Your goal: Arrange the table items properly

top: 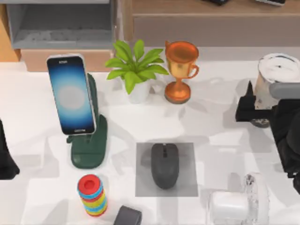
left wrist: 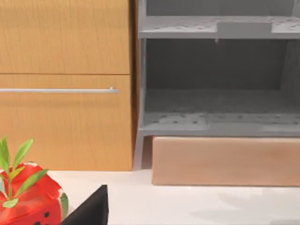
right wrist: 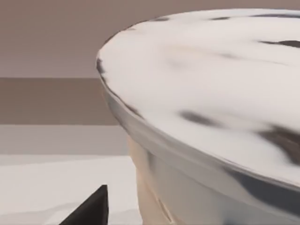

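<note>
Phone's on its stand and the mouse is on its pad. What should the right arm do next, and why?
Probably close the right hand on the milk-tea cup and lift. It sits against the cup at the table's right edge, the lid looming in its wrist view, and the cup looks like the last unplaced item.

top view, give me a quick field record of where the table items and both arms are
mouse: on grey mat, centre front
phone: propped on green stand, left side
milk-tea cup: far right, right gripper at it
left arm: parked at left edge
also there: plant, trophy
</note>
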`<act>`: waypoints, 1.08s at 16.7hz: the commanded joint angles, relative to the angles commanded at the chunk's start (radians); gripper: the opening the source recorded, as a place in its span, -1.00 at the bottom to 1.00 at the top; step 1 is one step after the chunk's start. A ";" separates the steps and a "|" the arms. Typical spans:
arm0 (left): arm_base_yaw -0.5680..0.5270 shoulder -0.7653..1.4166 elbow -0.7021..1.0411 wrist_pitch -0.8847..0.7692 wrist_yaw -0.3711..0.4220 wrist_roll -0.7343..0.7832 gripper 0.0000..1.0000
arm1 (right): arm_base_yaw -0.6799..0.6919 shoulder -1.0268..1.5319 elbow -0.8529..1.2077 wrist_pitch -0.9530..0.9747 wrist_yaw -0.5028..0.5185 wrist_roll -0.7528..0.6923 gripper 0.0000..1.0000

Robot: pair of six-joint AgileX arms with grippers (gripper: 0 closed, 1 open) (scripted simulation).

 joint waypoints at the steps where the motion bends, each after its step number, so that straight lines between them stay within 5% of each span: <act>1: 0.000 0.000 0.000 0.000 0.000 0.000 1.00 | 0.000 0.000 0.000 0.000 0.000 0.000 1.00; 2: 0.000 0.000 0.000 0.000 0.000 0.000 1.00 | 0.000 0.000 0.000 0.000 0.000 0.000 1.00; 15: 0.000 0.000 0.000 0.000 0.000 0.000 1.00 | 0.000 0.000 0.000 0.000 0.000 0.000 -0.96; 18: 0.000 0.000 0.000 0.000 0.000 0.000 1.00 | 0.000 0.000 0.000 0.000 0.000 0.000 -1.00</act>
